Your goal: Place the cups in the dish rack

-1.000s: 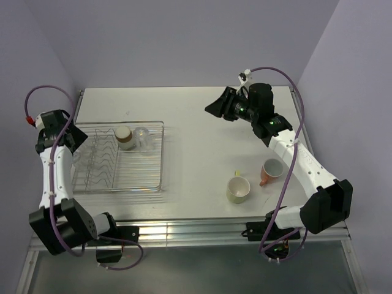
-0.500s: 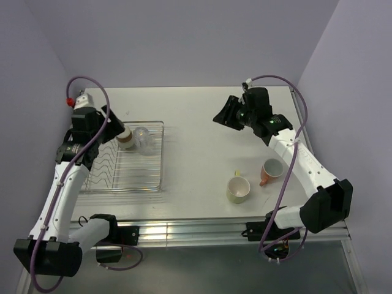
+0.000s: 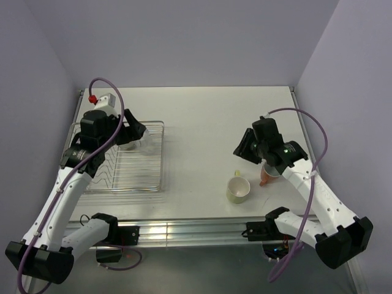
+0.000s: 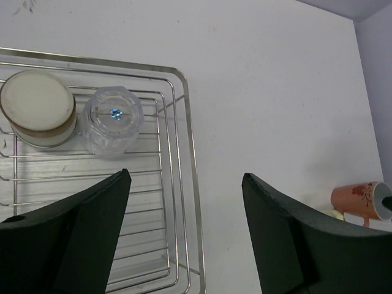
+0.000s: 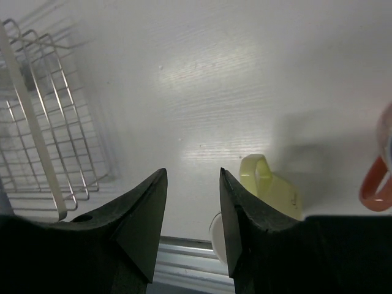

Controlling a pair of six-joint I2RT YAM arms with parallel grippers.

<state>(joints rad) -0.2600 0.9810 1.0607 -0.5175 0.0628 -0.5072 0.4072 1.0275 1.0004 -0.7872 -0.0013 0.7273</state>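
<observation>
The silver wire dish rack [image 3: 116, 174] lies at the left. In the left wrist view the rack [image 4: 184, 153] holds an upside-down brown-and-cream cup [image 4: 38, 116] and a clear glass tumbler [image 4: 113, 119] side by side in its far corner. My left gripper [image 3: 136, 131] hovers open and empty above them [image 4: 187, 184]. The yellow-green mug [image 3: 238, 190] and the salmon-orange mug [image 3: 267, 176] stand upright on the table at the right. My right gripper [image 3: 243, 147] is open and empty, just behind and above them [image 5: 193, 174]. Its view shows the yellow-green mug [image 5: 269, 193] and the salmon handle [image 5: 376, 184].
The white table ends in a metal rail [image 3: 202, 231] at the near edge. Lilac walls close in the back and both sides. The rack's near corner [image 5: 37, 141] shows at the left of the right wrist view. No other tumblers are in view.
My left arm swung from the table's left edge rightward over the rack's far right corner. My right arm pulled back from the far middle toward the two mugs.
</observation>
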